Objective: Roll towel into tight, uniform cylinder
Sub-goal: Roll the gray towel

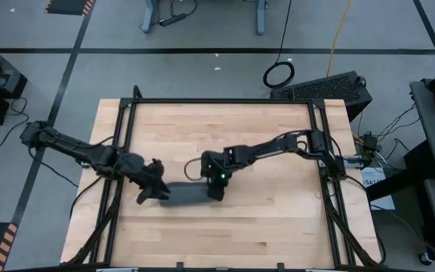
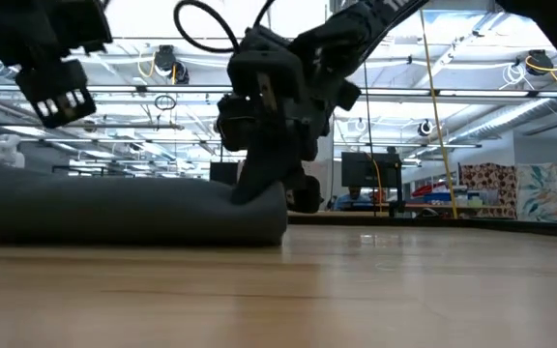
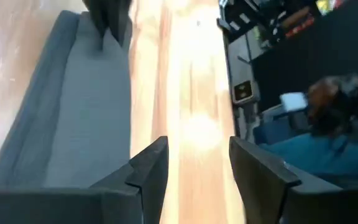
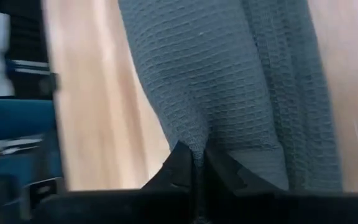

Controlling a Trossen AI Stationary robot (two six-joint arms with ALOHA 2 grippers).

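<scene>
Right gripper (image 4: 197, 163) jaws pinched shut on a fold of the dark grey waffle-weave cloth towel (image 4: 229, 81), at the towel's right end just below frame centre in the high view (image 1: 216, 186). Left gripper (image 3: 197, 171) jaws parted, nothing between them, only bare wood showing in the gap; it sits at the towel's left end, lower left of centre in the high view (image 1: 151, 189). Towel lies as a low, long roll (image 2: 129, 208) on the light wooden table (image 1: 263, 227) between both grippers.

floor (image 1: 202, 68): grey, black tape lines | ceiling lights (image 2: 540, 63): bright strips | monitor (image 2: 361, 174): dark
</scene>
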